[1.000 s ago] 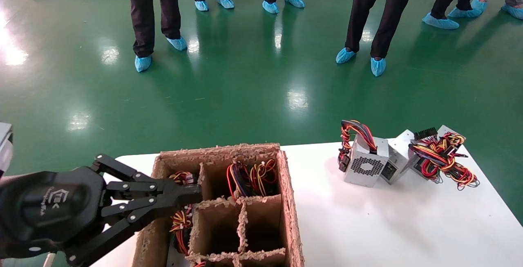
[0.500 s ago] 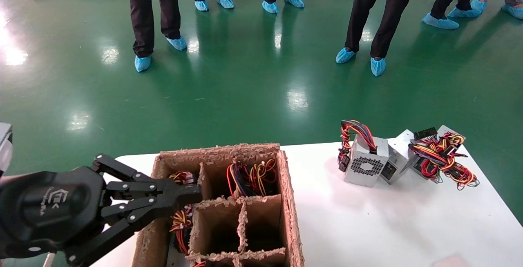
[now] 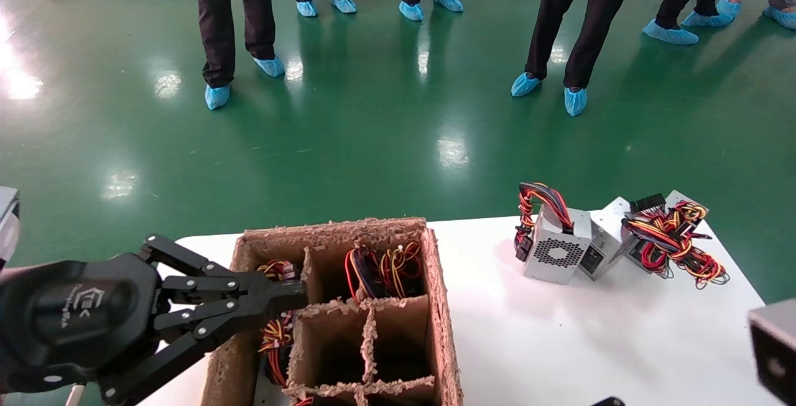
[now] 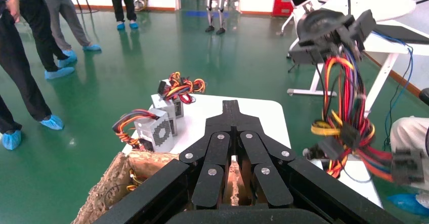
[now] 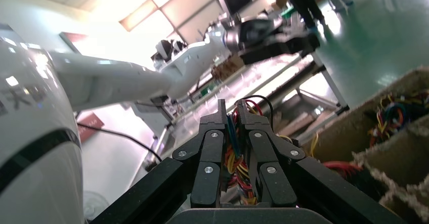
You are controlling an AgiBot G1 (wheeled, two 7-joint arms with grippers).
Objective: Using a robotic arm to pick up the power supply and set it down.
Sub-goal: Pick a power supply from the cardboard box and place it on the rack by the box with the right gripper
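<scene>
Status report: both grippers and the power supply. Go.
Left gripper shut, empty, over cardboard crate. Right gripper shut on wire bundle, plugs dangling; metal box unseen. Vented power supply stands on white table, others beside.

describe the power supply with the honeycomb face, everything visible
The vented power supply is a small silver metal box standing on the white table, to the right of the cardboard divider box. Its honeycomb vent faces the head camera. A red, yellow, orange and black wire bundle arches over its top and down its left side, ending in a black plug. Its right side touches a second power supply.
</scene>
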